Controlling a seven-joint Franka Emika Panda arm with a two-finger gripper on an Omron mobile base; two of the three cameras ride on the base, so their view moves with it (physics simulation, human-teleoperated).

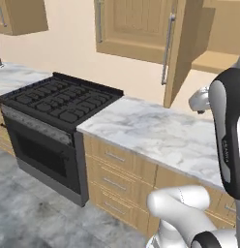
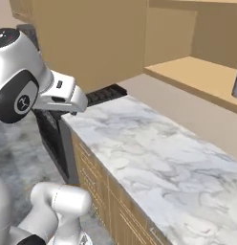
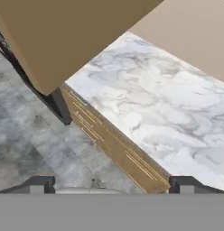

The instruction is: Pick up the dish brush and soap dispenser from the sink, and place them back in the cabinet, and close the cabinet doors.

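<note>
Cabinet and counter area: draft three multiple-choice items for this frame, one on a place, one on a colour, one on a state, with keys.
1. What stands directly left of the marble counter in the left base view?
A. a black stove
B. a fridge
C. a dishwasher

2. What colour are the drawer fronts under the counter?
A. white
B. light tan wood
C. dark grey

3. How does the cabinet door above the counter stand?
A. shut flat
C. removed
B. swung open

Key: 1 A, the black stove adjoins the counter's left end. 2 B, they match the tan cabinet. 3 B, the door juts out edge-on, and the shelf shows a grey object on it in the right base view.
</note>
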